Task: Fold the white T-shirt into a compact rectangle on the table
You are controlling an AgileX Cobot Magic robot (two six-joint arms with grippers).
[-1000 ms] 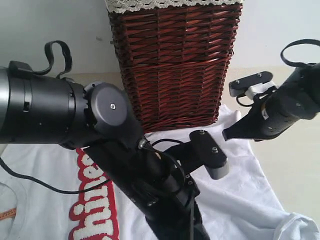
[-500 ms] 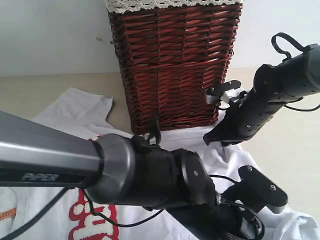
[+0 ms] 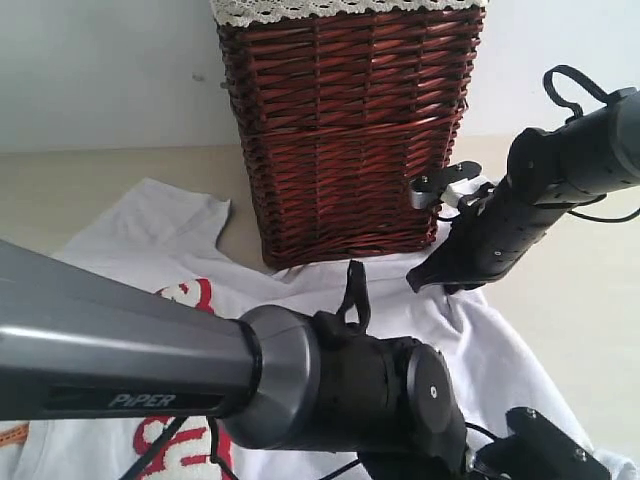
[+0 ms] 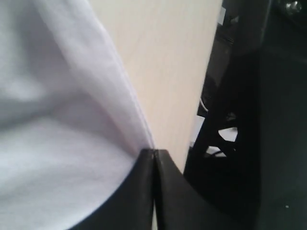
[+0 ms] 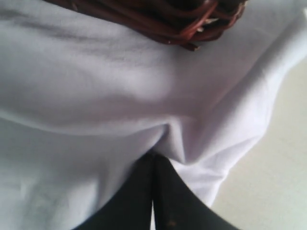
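1. Your left gripper (image 4: 154,152): the jaws are pressed together with no gap showing. The tee's (image 4: 57,143) hem runs straight into the tips, so it reads as a pinch on the edge of the cloth. Bare table (image 4: 168,72) lies just beside that hem.
2. The exterior view doesn't show you the left gripper. The left arm (image 3: 150,370) fills the frame from 9 to 6 o'clock, with the tip cut off at the frame edge.
3. Your right gripper (image 5: 153,155): jaws fully closed too. The tee (image 5: 96,96) puckers into a fold right at the tips, so cloth is clamped there. The basket (image 5: 158,14) base is close by.
4. In the exterior view, the right gripper (image 3: 418,283) sits at about 3 o'clock. It points down onto the tee (image 3: 500,360), near the basket's (image 3: 345,130) 5 o'clock corner.
5. The tee lies spread on the table (image 3: 100,180) in front of the basket, from 9 round to 4 o'clock. Its far edge touches the basket base, one sleeve lies at 10 o'clock, and the red band (image 3: 185,298) is partly hidden by the left arm.
6. The basket stands at 12 o'clock with a lace liner (image 3: 330,8) on its rim.
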